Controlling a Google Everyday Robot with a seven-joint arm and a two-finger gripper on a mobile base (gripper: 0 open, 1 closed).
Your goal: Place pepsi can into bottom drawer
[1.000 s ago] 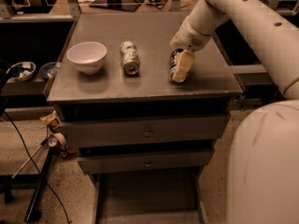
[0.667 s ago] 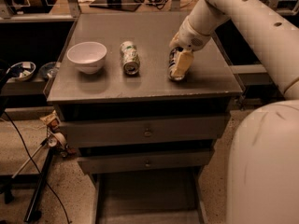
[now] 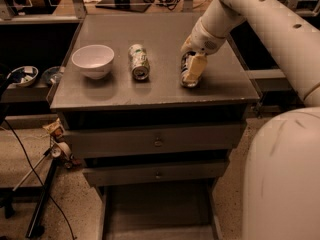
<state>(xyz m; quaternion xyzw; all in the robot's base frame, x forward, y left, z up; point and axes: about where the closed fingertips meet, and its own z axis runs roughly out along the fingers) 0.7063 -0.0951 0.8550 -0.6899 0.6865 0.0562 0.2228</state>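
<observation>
Pepsi can (image 3: 185, 76) lies on its side on the right part of the cabinet top (image 3: 150, 91), and the gripper (image 3: 192, 70) sits right over it, covering most of its upper side. Against a second ago, little I can make out has changed: the can is at the same spot, the gripper has just closed, and the arm reaches in from the upper right as before. Whether the gripper has a firm hold on the can I cannot tell from this angle. I read this as a pause at the grasp. The can is not lifted and is well apart from the bottom drawer (image 3: 155, 209), which stands pulled out below the two upper drawers. The green can (image 3: 138, 61) and the bowl (image 3: 93, 60) lie to the left, apart from the gripper, so they should not hinder a lift. Still to do: secure the hold, raise the can, carry it past the cabinet's front edge and lower it into the drawer.
</observation>
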